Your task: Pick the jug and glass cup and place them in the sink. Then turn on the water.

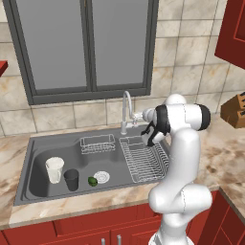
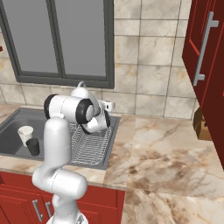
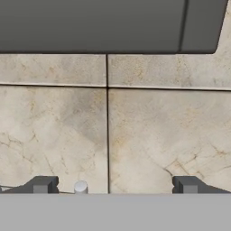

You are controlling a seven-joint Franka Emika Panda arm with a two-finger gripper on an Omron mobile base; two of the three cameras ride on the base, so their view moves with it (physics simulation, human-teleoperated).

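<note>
In the lower left of the left base view, inside the left basin of the large grey steel two-basin sink [image 1: 33, 143]: standing upright, the pale whitish translucent tapered jug [image 1: 54, 169] and, just beside it on the right, the shorter near-black tapered glass cup [image 1: 72, 179]. Near them on the basin floor, a small green object [image 1: 92, 181] and a round white drain [image 1: 101, 177]. Over the right basin, a wire dish rack [image 1: 143, 160]; at the back of the left basin, a smaller wire basket [image 1: 98, 143].

At the centre of that view, behind the sink, the curved chrome tap [image 1: 126, 107], with the white arm's dark hand close beside it on the right. Contact with the tap not clear from here.

In the hand view, pincer [image 3: 115, 185] released, dark tips spread wide at the bottom with nothing between them, facing the beige tiled wall [image 3: 158, 135] under the grey window frame [image 3: 90, 27]. Between the tips, nearer the left one, a small pale stub [image 3: 80, 187]; too little of it visible to name.

Judged from this: both vessels already placed, only the water left. Likely handling of the tap: rigid metal, fixed to the counter, smooth and slippery. Better to push or hook its small handle near the base than to clamp the rounded spout. Handle's exact position hard to make out.
</note>
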